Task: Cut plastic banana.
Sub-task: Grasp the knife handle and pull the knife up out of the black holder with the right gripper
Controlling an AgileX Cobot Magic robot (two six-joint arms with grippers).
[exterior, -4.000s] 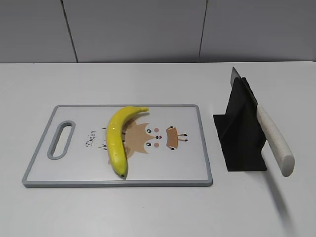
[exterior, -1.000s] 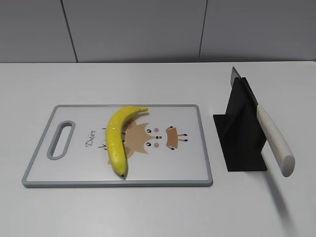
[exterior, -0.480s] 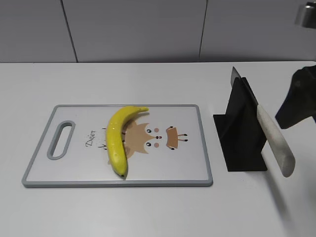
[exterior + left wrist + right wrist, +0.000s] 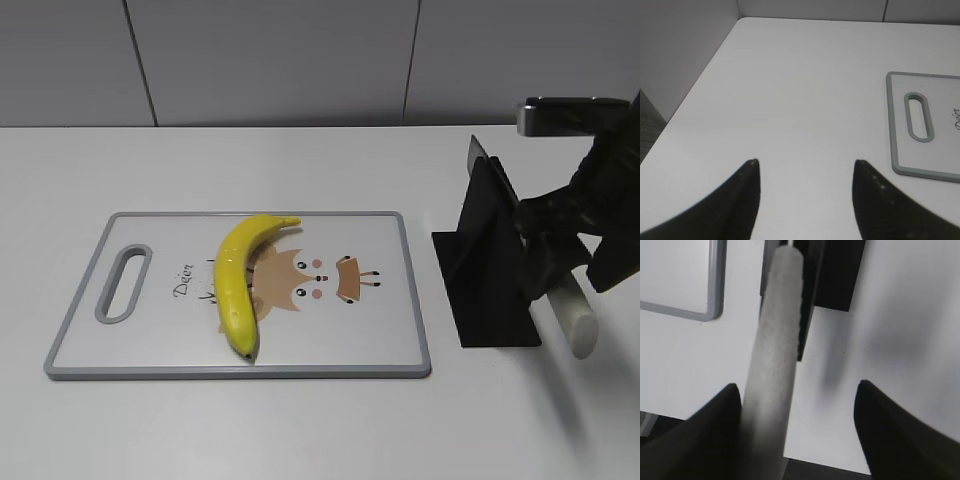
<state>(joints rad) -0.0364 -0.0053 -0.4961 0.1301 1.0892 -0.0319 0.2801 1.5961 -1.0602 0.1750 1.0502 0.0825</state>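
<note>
right pincer (image 4: 566, 262): moved in from the right edge, now down over the knife handle (image 4: 566, 297)
jaws: spread, handle apparently beside left finger

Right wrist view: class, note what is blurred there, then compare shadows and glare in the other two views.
Right wrist view: the knife handle is soft and out of focus, close to the lens, and the right tool blurs too. Exterior view: the banana carries a small glossy highlight, and the knife stand casts a faint shadow. Left wrist view: even light, only soft shadow beneath the left tool.
</note>
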